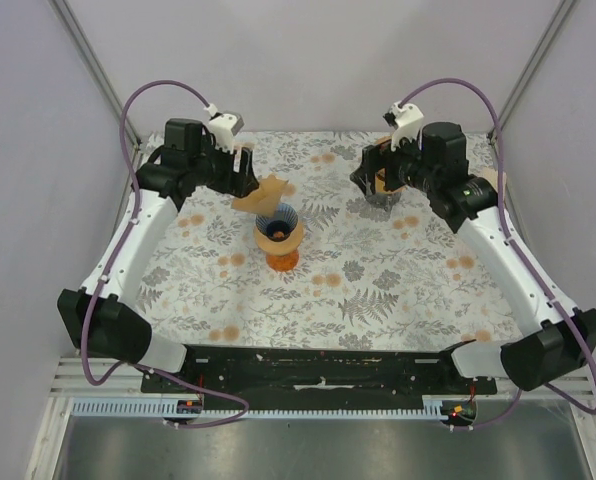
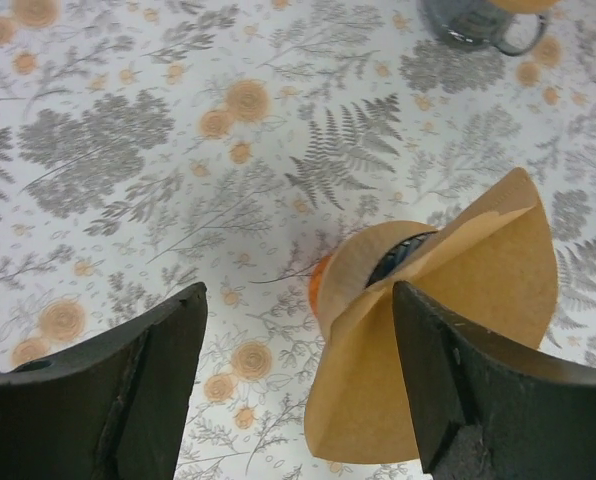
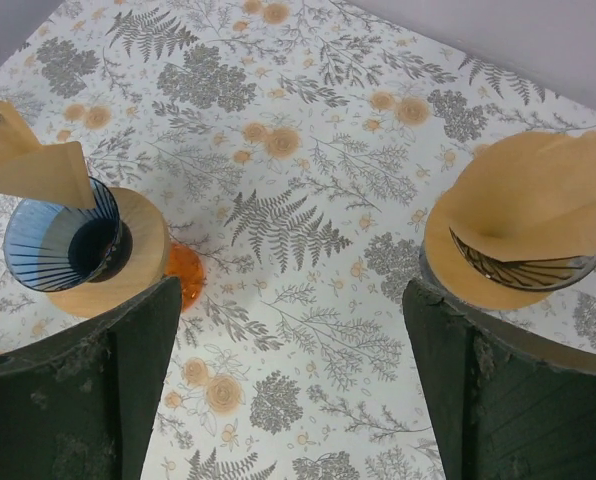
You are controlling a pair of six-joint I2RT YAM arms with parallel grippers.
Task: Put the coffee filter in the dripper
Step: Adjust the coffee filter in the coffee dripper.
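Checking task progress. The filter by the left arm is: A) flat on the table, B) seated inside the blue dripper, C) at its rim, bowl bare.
C: the filter sits at the rim of the blue dripper, whose ribbed inside shows bare.

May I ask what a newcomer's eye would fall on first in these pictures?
The brown paper filter leans on the rim of the blue dripper at mid-table, not seated inside. To the right, a second dripper already holds its own filter, on a flowery tablecloth.
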